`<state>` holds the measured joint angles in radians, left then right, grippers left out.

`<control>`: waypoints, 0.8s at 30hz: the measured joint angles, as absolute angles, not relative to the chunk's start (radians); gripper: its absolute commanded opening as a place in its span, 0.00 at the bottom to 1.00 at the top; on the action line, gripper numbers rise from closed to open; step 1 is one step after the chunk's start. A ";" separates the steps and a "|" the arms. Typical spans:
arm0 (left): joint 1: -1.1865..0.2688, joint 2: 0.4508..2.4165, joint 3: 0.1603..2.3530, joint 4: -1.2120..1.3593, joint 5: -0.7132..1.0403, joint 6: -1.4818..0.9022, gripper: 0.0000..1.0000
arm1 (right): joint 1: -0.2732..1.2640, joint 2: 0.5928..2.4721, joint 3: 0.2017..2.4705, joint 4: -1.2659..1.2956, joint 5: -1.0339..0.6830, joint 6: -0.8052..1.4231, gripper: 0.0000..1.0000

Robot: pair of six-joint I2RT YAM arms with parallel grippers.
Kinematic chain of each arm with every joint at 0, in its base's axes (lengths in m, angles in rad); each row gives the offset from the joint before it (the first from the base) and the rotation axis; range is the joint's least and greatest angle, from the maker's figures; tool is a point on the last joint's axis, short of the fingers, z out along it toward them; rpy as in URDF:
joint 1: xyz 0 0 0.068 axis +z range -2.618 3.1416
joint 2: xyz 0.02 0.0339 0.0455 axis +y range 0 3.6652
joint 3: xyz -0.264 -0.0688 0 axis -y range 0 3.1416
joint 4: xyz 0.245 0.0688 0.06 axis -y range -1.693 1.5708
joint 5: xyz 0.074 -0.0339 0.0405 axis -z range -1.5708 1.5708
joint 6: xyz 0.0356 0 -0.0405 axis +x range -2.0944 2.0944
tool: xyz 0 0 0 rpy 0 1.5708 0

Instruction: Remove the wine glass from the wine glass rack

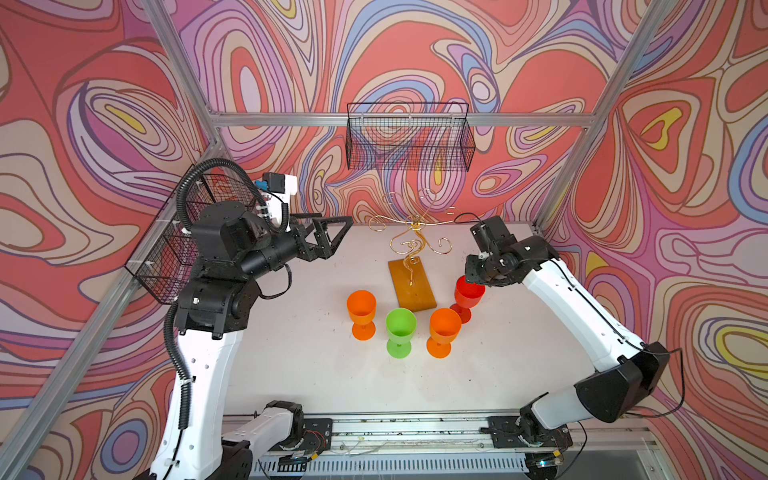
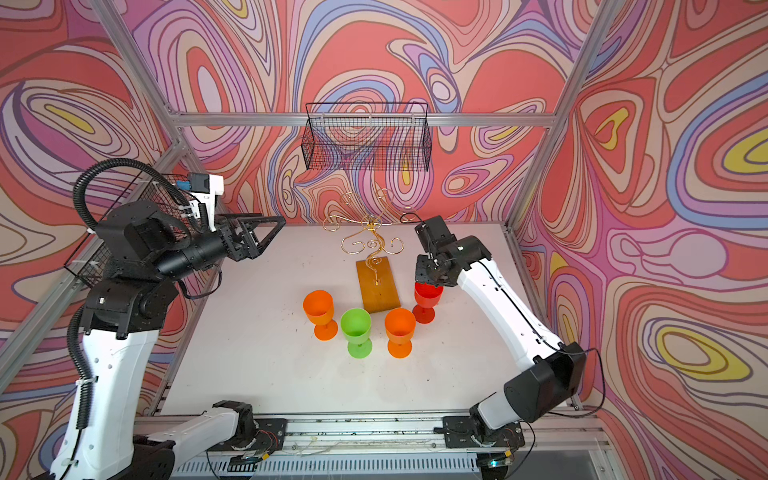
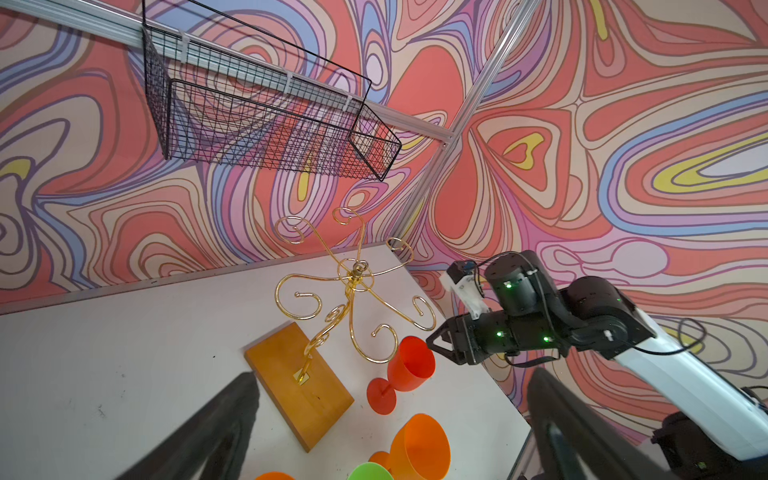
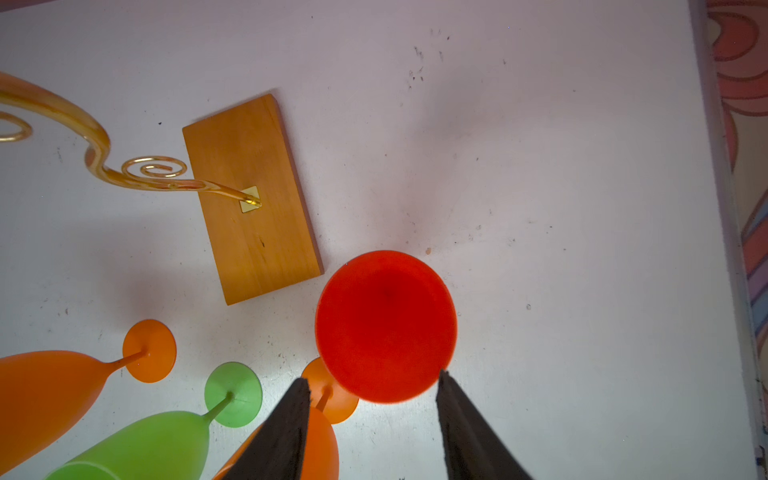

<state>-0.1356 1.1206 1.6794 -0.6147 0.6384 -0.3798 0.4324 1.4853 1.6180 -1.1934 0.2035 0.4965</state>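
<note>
Standing just beside the wine glass rack (image 1: pixel 413 286) in a top view, the red wine glass (image 1: pixel 468 293) is off; the left gripper (image 1: pixel 338 239) gapes wide. Left wrist view: the rack is bare. Right wrist view: the right gripper (image 4: pixel 374 374), half parted, is clear above the glass; seemingly only retreat remains.

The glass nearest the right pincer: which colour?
The glass is red; right wrist view shows it best.
</note>
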 measured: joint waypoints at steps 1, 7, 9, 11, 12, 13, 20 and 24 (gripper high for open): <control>-0.136 1.121 1.679 -0.621 0.626 -0.372 1.00 | 0.432 1.472 1.628 -1.204 0.220 0.498 0.52; -0.136 1.113 1.659 -0.662 0.444 -0.287 1.00 | 0.432 1.322 1.648 -1.210 0.361 0.496 0.52; -0.136 1.093 1.607 -0.658 0.355 -0.254 1.00 | 0.432 1.230 1.591 -1.150 0.413 0.483 0.53; -0.136 1.072 1.541 -0.646 0.273 -0.229 1.00 | 0.432 1.137 1.508 -1.074 0.453 0.465 0.54; -0.136 1.060 1.496 -0.632 0.219 -0.213 1.00 | 0.432 1.086 1.455 -1.025 0.474 0.452 0.55; -0.136 1.052 1.459 -0.616 0.181 -0.200 1.00 | 0.432 1.045 1.408 -0.980 0.490 0.436 0.55; -0.136 0.967 1.067 -0.335 -0.100 -0.089 1.00 | 0.431 0.886 1.081 -0.575 0.571 0.256 0.55; -0.136 0.995 0.961 -0.198 -0.179 -0.061 1.00 | 0.431 0.865 0.908 -0.320 0.587 0.155 0.56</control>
<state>-0.1356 0.9955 0.9607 -0.1978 -0.1791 -0.0612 0.4313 0.8646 0.9081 -0.3199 0.5865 0.1551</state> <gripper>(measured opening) 0.999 0.557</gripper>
